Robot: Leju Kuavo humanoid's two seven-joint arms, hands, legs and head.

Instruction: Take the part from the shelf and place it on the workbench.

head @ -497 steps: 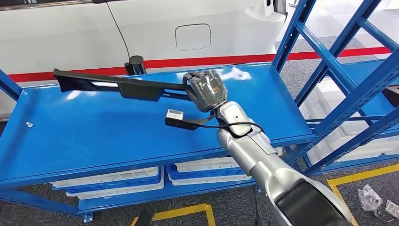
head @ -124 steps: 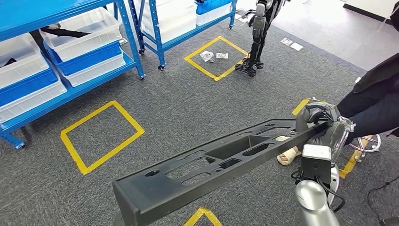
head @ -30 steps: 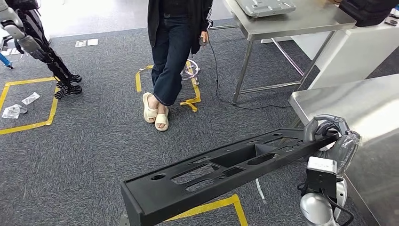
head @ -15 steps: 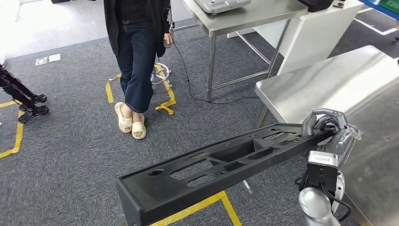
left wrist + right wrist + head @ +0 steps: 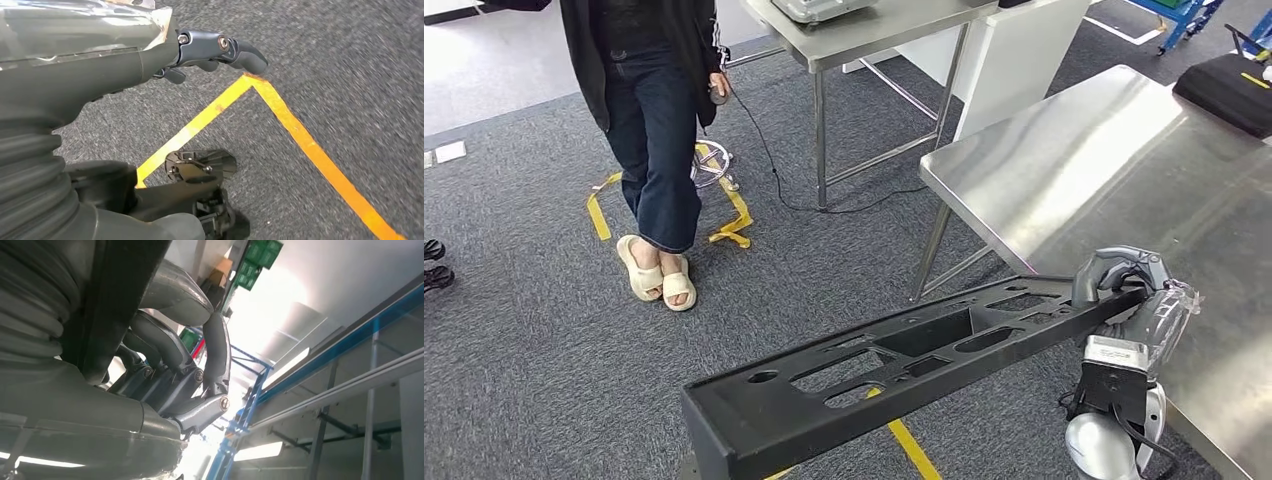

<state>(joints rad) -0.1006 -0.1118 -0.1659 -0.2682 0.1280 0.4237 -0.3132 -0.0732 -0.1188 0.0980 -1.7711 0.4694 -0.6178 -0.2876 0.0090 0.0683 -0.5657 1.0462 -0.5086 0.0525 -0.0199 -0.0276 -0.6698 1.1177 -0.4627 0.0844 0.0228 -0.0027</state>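
Our right hand (image 5: 1124,285) grips one end of the long black part (image 5: 904,360), near the workbench (image 5: 1064,170) corner (stiff, likely tip-heavy); our left hand (image 5: 150,55) hangs with nothing in it.

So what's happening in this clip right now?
The robot's right hand grips one end of a long black part, carrying it level above the carpet. A steel workbench stands just ahead on the right; the part is not on it yet. The left hand hangs over the floor, holding nothing. A person stands nearby.
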